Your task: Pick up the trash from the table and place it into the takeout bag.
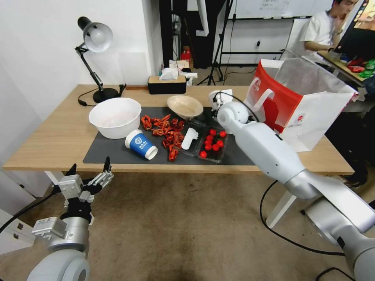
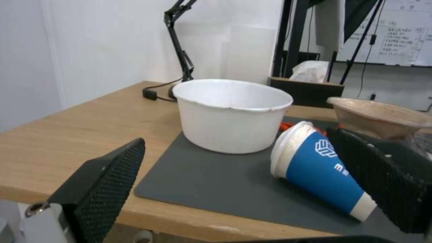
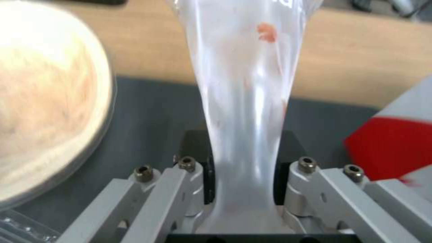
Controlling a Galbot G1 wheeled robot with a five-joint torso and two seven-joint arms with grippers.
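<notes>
The right claw (image 3: 243,189) is hidden in the head view behind its own arm, which reaches from the lower right of the frame up to the middle, ending just left of the takeout bag (image 1: 312,113). The right wrist view shows that claw closed on a clear plastic bag (image 3: 245,101), pinched between the pads and stretching away from them; the bag's far end is cut off by the frame edge, and a small red smear shows through it. Beside it lies the blurred beige bowl (image 3: 40,101), with a red corner of the takeout bag at the frame's right.

The left claw (image 1: 90,171) is held at the lower left of the head view, in front of the table (image 1: 50,136) edge, fingers spread wide and gripping nothing. Its wrist view faces the blue-and-white paper cup (image 2: 319,165), lying on its side on the grey mat (image 2: 216,182), partly covered by one finger (image 2: 387,175).
</notes>
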